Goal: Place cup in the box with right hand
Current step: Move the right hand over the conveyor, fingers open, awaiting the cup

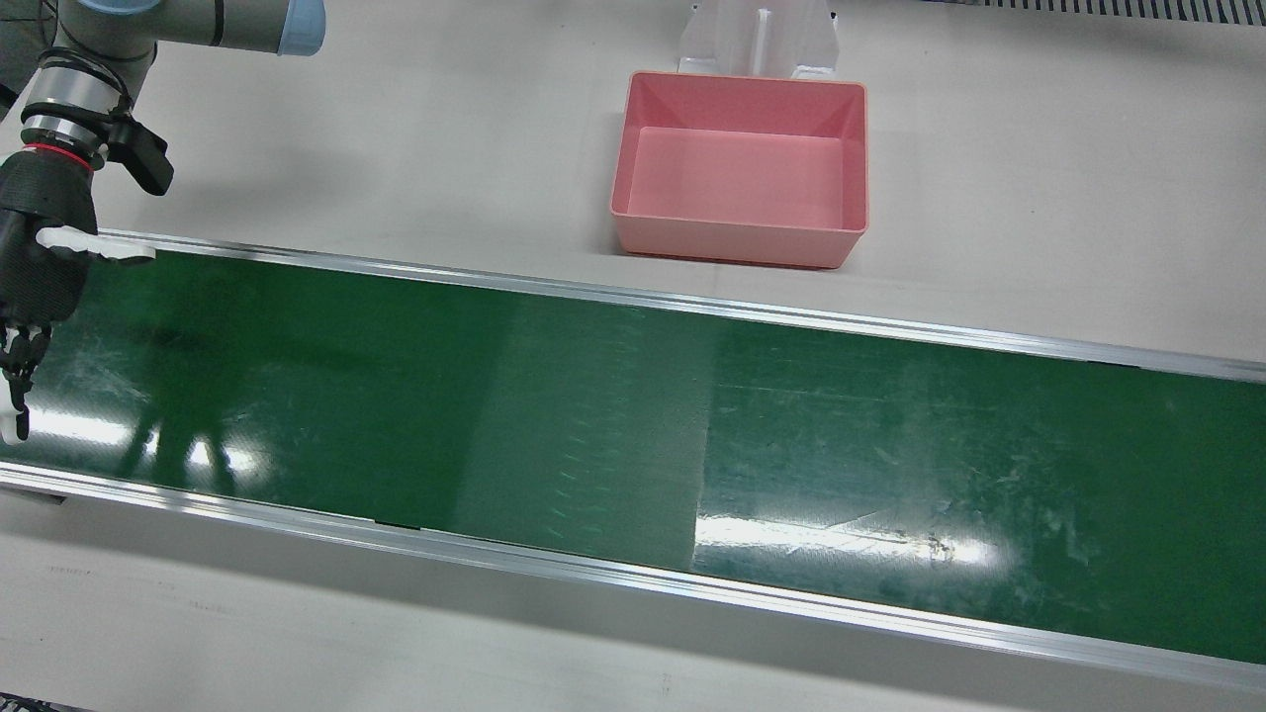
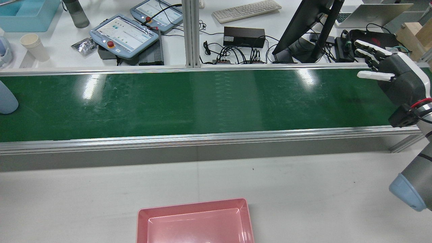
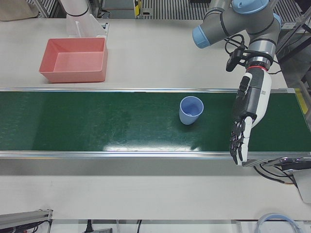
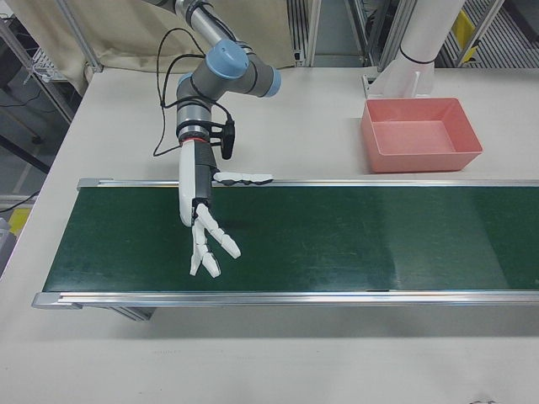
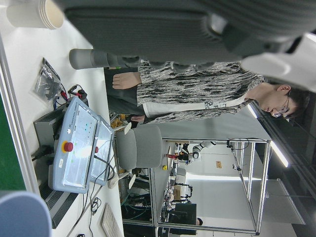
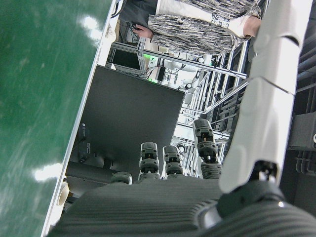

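A light blue cup (image 3: 191, 110) stands upright on the green belt (image 3: 97, 124), a little to the view's left of my left hand (image 3: 248, 114). The cup also shows at the left edge of the rear view (image 2: 5, 98). The pink box (image 1: 732, 240) sits empty on the white table beside the belt, also in the rear view (image 2: 192, 205) and right-front view (image 4: 421, 157). My right hand (image 4: 205, 210) is open, fingers spread, over the other end of the belt, far from the cup; it also shows in the rear view (image 2: 395, 74) and front view (image 1: 40, 257). My left hand is open and empty.
Aluminium rails edge the belt (image 1: 593, 396). Beyond it in the rear view lie teach pendants (image 2: 125, 33), a keyboard (image 2: 246, 10), a monitor (image 2: 307, 30) and stacked paper cups (image 2: 33, 45). A white pedestal (image 1: 757, 40) stands behind the box.
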Robot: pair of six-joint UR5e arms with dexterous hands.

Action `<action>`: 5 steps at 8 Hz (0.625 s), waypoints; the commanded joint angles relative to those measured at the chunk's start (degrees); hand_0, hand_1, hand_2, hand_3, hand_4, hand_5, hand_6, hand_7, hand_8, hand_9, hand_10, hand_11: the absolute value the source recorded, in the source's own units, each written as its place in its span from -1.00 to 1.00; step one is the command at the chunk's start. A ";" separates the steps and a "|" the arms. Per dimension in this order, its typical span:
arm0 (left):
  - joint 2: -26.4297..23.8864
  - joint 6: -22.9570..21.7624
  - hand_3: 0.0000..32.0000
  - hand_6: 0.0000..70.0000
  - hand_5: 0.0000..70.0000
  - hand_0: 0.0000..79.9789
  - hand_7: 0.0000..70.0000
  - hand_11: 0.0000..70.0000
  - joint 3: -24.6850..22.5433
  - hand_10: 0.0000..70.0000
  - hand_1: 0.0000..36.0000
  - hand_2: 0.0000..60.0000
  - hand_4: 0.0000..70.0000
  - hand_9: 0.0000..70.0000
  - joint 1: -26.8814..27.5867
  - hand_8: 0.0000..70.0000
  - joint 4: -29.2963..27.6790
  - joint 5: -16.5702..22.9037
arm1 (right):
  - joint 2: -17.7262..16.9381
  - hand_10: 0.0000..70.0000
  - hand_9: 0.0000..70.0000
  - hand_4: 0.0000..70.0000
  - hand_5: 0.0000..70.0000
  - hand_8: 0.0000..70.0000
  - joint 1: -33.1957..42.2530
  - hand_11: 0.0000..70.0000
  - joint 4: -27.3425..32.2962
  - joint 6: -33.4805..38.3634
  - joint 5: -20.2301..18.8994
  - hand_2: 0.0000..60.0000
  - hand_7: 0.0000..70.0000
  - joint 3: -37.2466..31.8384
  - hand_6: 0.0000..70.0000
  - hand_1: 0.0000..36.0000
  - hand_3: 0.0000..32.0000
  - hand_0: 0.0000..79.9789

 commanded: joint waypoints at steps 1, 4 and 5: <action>0.00 0.00 -1.00 -1.00 -1.00 -1.00 -1.00 -1.00 0.00 -1.00 -1.00 -1.00 -1.00 -1.00 0.00 -1.00 0.00 0.00 | 0.01 -1.00 -0.64 -1.00 -0.78 -0.71 -2.30 -1.00 -0.06 -0.28 -0.17 -0.94 -0.57 1.10 -0.89 0.12 -0.54 0.30; 0.00 0.00 -1.00 -1.00 -1.00 -1.00 -1.00 -1.00 0.00 -1.00 -1.00 -1.00 -1.00 -1.00 0.00 -1.00 -0.09 0.00 | 0.01 -1.00 -0.61 -1.00 -0.80 -0.71 -3.28 -1.00 0.03 -1.51 0.01 -0.87 -0.47 1.10 -0.86 0.06 -0.94 0.27; 0.00 0.00 -1.00 -1.00 -1.00 -1.00 -1.00 -1.00 0.09 -1.00 -1.00 -1.00 -1.00 -1.00 0.00 -1.00 -0.09 0.00 | 0.01 -1.00 -0.62 -1.00 -0.80 -0.71 -3.54 -1.00 0.03 -1.68 0.10 -0.91 -0.49 0.67 -0.85 0.01 -1.00 0.26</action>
